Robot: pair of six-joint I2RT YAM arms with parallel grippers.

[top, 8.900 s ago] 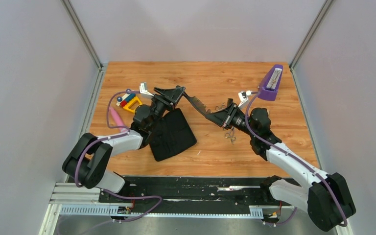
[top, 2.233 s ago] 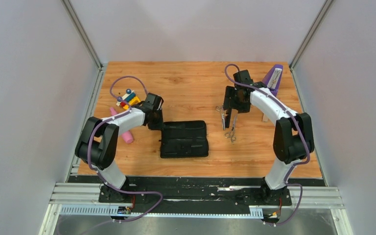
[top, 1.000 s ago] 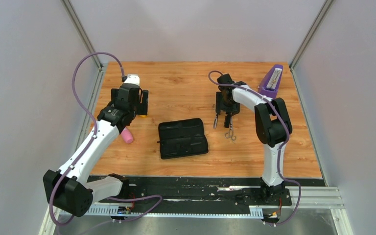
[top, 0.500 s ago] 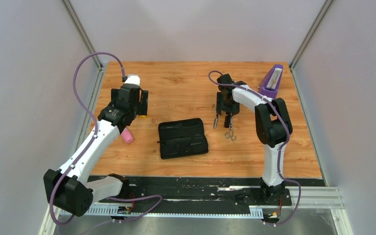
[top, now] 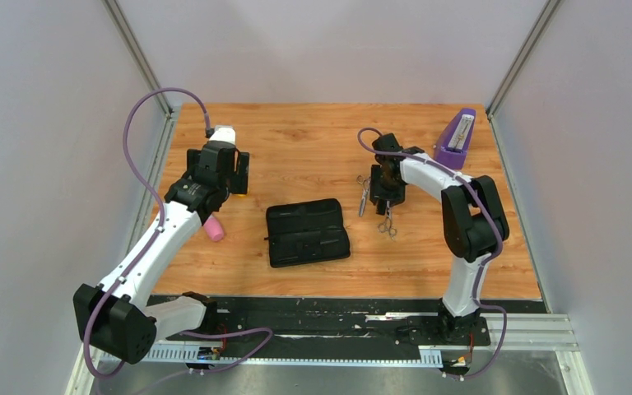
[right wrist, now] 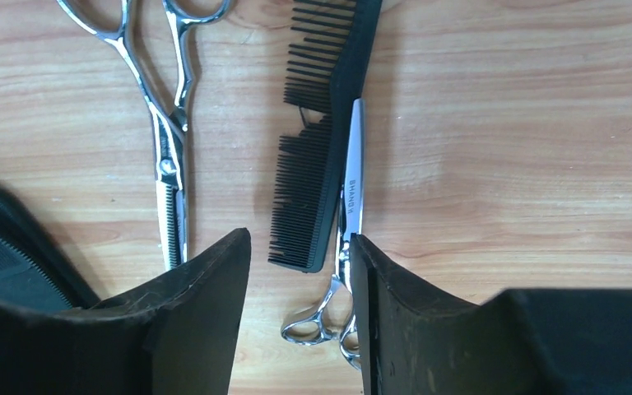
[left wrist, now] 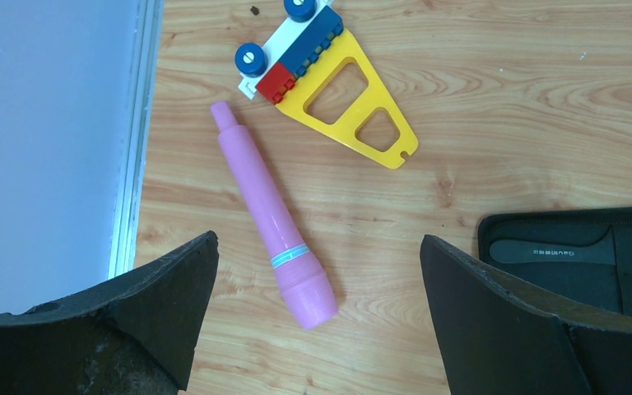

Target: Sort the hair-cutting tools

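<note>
My right gripper (top: 384, 189) (right wrist: 298, 240) is open with a narrow gap and hovers over the tools, holding nothing. Between its fingers lie the near end of a straight black comb (right wrist: 322, 140) and the handles of a silver scissors (right wrist: 349, 216) that rests along the comb's right edge. A second silver scissors (right wrist: 166, 132) (top: 363, 196) lies to the left. The top view shows the first scissors (top: 387, 224) below the gripper; the comb's near end shows there too. My left gripper (top: 224, 179) (left wrist: 319, 247) is wide open and empty above the pink tube. A black comb handle (left wrist: 543, 251) shows inside the case.
The black zip case (top: 308, 233) (left wrist: 576, 263) lies open mid-table. A pink tube (top: 211, 228) (left wrist: 271, 216) and a yellow, blue and red toy (left wrist: 329, 82) lie at the left by the table edge. A purple object (top: 458, 138) stands at the back right.
My right gripper has moved far down and sideways over the comb and scissors, its elbow swinging left. The left arm has moved sideways and down. The comb has moved.
</note>
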